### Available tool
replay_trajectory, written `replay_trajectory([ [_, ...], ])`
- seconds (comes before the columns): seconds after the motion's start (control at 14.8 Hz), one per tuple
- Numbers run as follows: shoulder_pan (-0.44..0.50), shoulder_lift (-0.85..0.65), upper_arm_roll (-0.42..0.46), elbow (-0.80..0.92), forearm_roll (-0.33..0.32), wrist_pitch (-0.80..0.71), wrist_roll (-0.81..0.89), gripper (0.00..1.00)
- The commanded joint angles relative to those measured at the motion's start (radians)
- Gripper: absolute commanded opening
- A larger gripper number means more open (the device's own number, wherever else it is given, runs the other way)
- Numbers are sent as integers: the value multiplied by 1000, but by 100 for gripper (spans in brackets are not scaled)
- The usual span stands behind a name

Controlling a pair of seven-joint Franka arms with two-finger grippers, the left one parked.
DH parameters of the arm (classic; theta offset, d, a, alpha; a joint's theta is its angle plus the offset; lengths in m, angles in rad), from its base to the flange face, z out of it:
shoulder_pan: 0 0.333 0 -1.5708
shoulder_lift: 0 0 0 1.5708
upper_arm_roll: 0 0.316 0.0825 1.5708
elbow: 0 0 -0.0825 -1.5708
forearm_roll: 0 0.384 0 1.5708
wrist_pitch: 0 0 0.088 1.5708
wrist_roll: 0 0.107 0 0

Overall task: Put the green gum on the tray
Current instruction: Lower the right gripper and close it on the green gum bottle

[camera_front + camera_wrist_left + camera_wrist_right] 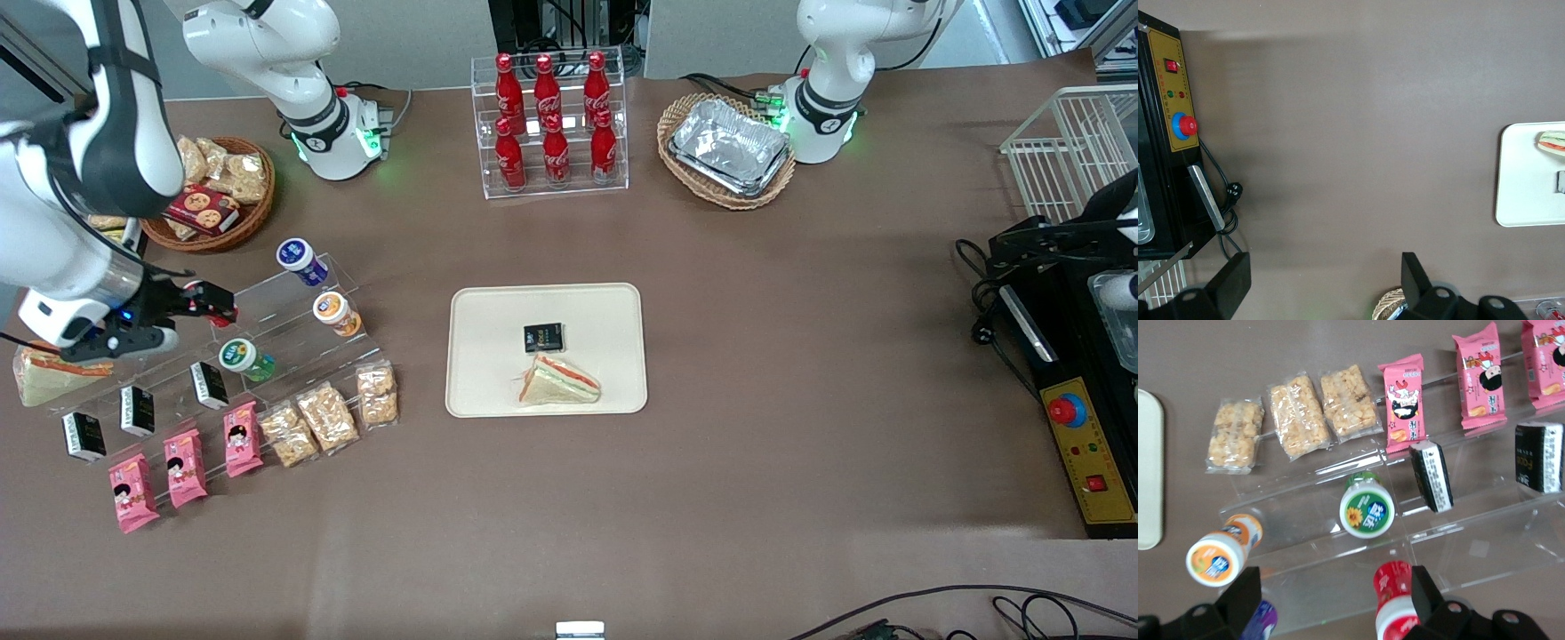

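The green gum (242,357) lies on its side on the middle step of a clear acrylic stand (293,342) at the left of the front frame, white lid turned toward the camera. In the wrist picture the green gum (1367,509) shows its round lid with a green label, and nothing is touching it.

The tool (210,304) hangs high above the stand's upper step, a little up and left of the green gum in the front frame, its two fingers (1245,593) spread apart and holding nothing. A red canister (1395,603) lies between them on the step below.

An orange canister (334,311) rests on the same stand, farther from the front camera than the green gum, and a purple-labelled canister (300,260) sits on the step above that. Black packets (208,385) stand on the middle step, with pink snack packs (242,438) and clear bags of puffed snacks (327,417) along the lowest step in front of it.

The tray (484,356) sits at mid-frame, well apart from the stand, carrying a small black packet (543,337) and a wrapped sandwich (558,380).
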Motion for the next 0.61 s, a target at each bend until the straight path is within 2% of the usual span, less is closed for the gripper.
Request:
replay_trajectory([
  [0.0, -18, 67, 2, -14, -16, 78, -66, 100],
  [0.54, -48, 124, 2, -152, -16, 338, -141, 100],
])
